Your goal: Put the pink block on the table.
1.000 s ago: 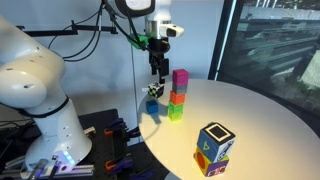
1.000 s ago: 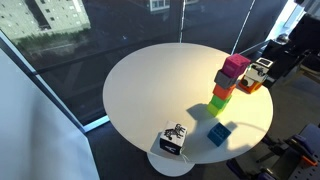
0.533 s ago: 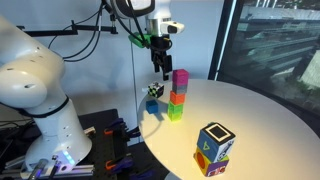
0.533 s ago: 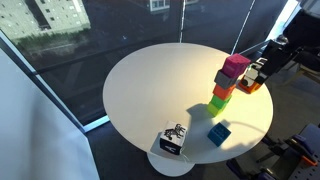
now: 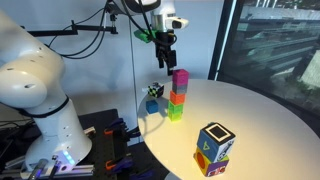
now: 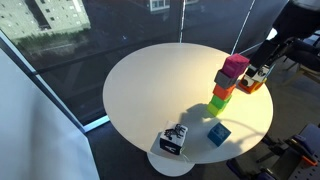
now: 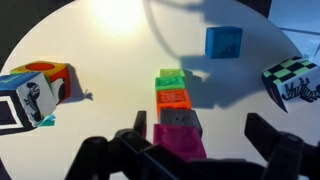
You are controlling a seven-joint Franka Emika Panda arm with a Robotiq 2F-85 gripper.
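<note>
Pink block (image 7: 178,142): plain magenta, no pattern. Orange-red cube (image 7: 172,98) & green cube (image 7: 170,77): plain, bright. Blue cube (image 7: 224,42): solid mid-blue. Checkered cube (image 7: 292,82): blk/green squares. Big patterned cube (image 7: 30,92): multicol., w/ blk top, wht face w/ blk figure, bit of teal. Worktop (image 6: 140,90): smooth wht. Fingers (image 7: 280,150): blk.

We see a smooth, slightly glossy white desk (image 6: 140,90); the pink block (image 7: 178,140) looks like matt plastic.
</note>
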